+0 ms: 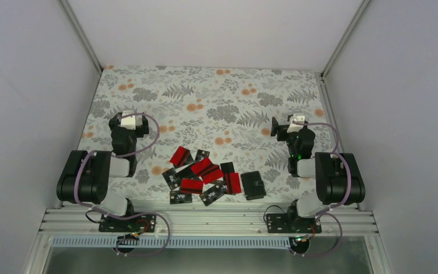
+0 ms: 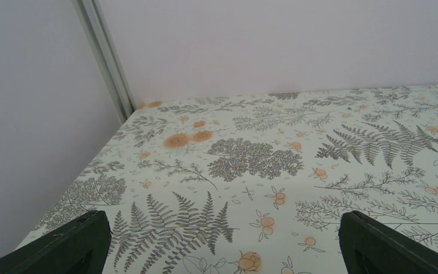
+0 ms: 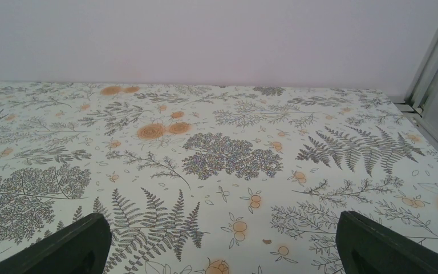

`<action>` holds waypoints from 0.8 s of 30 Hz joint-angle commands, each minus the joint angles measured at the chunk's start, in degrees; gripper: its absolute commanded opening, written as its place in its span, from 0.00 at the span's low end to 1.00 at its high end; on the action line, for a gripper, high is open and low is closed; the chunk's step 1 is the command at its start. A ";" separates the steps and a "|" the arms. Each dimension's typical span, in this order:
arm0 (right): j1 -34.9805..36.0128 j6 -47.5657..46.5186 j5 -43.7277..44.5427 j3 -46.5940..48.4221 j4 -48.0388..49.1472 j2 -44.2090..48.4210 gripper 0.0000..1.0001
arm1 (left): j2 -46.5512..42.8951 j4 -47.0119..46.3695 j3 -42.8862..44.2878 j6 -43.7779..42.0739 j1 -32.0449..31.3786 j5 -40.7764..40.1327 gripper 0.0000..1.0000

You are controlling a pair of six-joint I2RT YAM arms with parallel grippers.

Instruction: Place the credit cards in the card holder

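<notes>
Credit cards [image 1: 201, 174]: red and black, loosely overlapping in a pile at lower centre of the top view, on the floral table [image 1: 217, 97]. Card holder [image 1: 253, 185]: black, just right of the pile. Left gripper [image 1: 129, 123] mid-left, right gripper [image 1: 292, 127] mid-right, both well apart from the cards. Both have fingers spread wide, holding nothing.

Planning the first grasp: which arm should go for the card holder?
Right, probably. The card holder lies at the right end of the credit cards, nearer the right arm; the left arm would reach across the pile. Both jaws stand open, empty.
</notes>
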State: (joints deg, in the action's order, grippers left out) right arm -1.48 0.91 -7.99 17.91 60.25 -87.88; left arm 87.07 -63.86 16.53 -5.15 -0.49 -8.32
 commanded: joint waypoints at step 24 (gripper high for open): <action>1.80 9.46 0.69 22.00 -46.11 14.71 1.00 | -10.05 58.28 28.14 19.11 -4.82 -17.85 1.00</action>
State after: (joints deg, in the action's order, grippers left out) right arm -0.40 3.16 -6.83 32.95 35.09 -78.35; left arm 79.96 -27.88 37.93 5.65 -3.29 -20.23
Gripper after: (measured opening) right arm 0.997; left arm 0.998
